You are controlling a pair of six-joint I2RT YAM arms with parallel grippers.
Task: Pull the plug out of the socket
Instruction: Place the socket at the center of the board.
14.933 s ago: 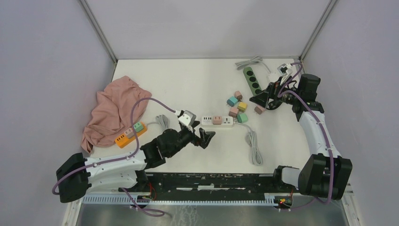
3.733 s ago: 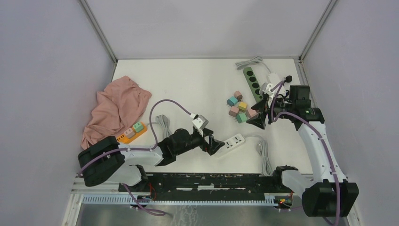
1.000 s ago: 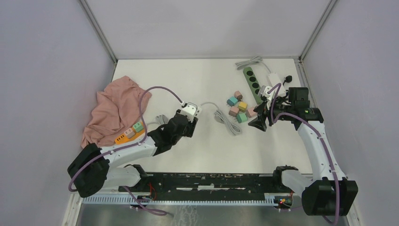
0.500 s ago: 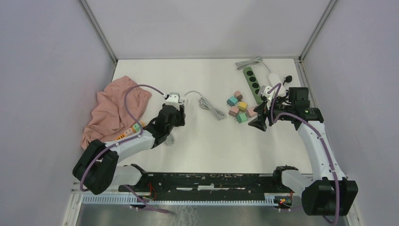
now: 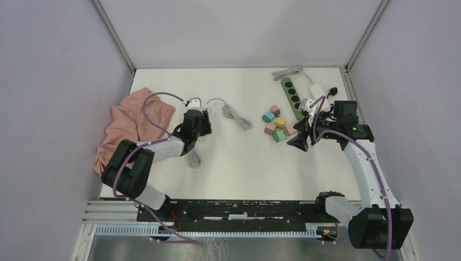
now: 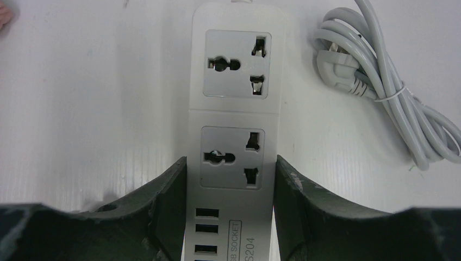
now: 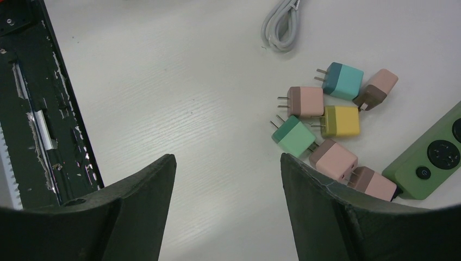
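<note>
The step in hand is judged to be the setting aside of an emptied strip; the white power strip (image 6: 235,65) is pinched across its width by the left gripper (image 6: 230,163), one of the fingers (image 6: 168,190) being pressed against each long side just below the lower socket; whether the strip rests on the table (image 5: 244,168) or is held just above it cannot be told.

To do this well, the strip should be kept level and lowered flat, and the jaws should be let apart only once it is fully borne by the table; the coiled grey cable (image 6: 380,92) lying just beside it should be cleared, and so should the pink cloth (image 5: 133,125) near the left edge; the strip's own lead, trailing towards the middle of the table, should not be dragged.

The right gripper (image 7: 227,157) is held above bare table with its jaws spread and nothing between them.

No box, tray or bin is seen; the only holders are the sockets; both sockets and the USB ports shown on the white strip are empty; no plug is seen seated in the green power strip (image 7: 429,163), though only part of it is shown.

The loose plugs (image 7: 326,122) are clustered on the table near that strip's near end; one pink plug (image 7: 374,183) lies right against it.
</note>
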